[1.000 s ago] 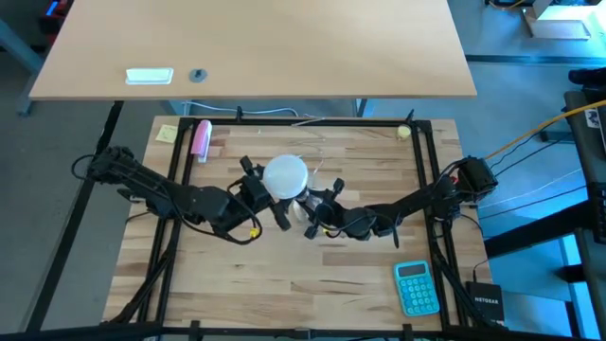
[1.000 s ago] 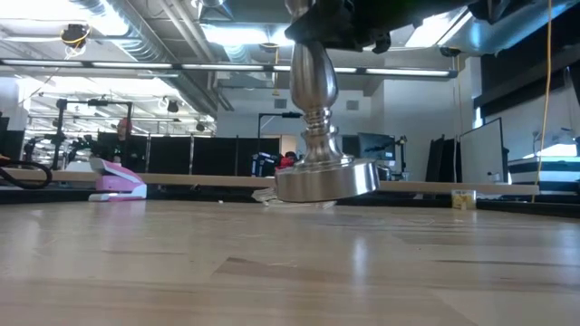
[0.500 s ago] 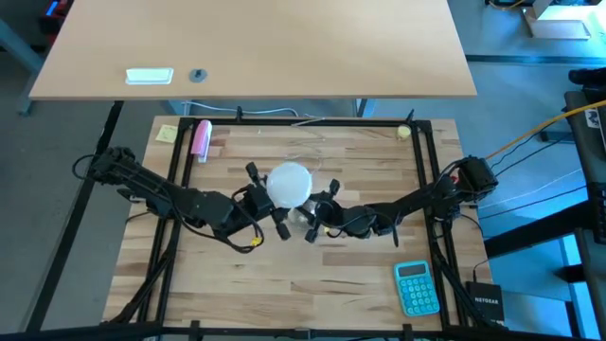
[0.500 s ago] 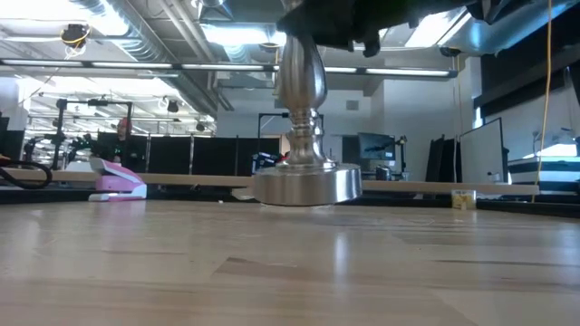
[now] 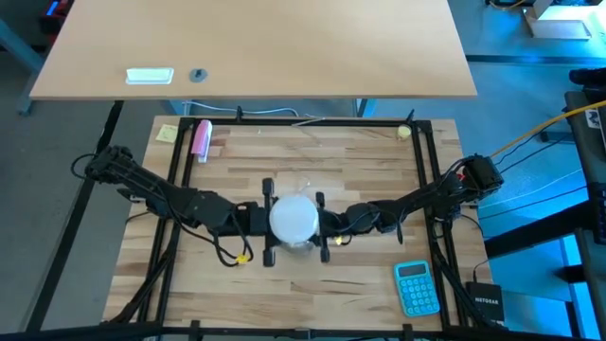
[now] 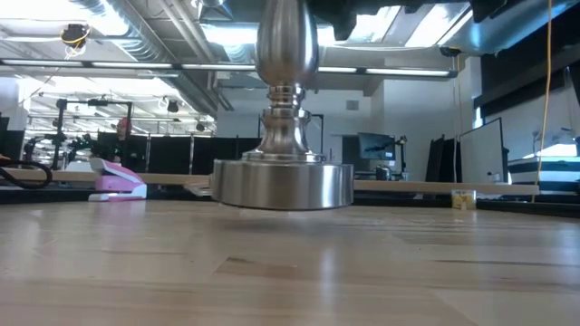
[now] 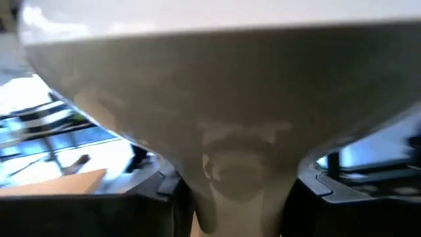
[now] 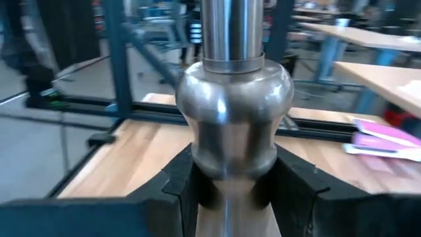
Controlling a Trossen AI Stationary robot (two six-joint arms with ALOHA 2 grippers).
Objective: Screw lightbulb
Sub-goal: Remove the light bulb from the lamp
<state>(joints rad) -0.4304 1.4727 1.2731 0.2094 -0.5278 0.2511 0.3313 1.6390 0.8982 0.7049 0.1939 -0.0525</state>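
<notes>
Two arms meet at mid-bench, bulb over lamp stand, with the threading step in hand.

Seen from above, the lightbulb sits directly over the lamp stand, hiding it from that view; whether the screw base is already seated in the socket cannot be told. The left gripper reaches in level from the left, jaws pinching the lightbulb at its narrow neck. The right gripper comes in level from the right, jaws pinching the stand's stem just under its bulge. From bench height the stand's round foot appears to hover just clear of the wood. Next, I judge, the left wrist should rotate the bulb while the right holds the stand steady and upright, keeping the two axes aligned to avoid cross-threading.
</notes>
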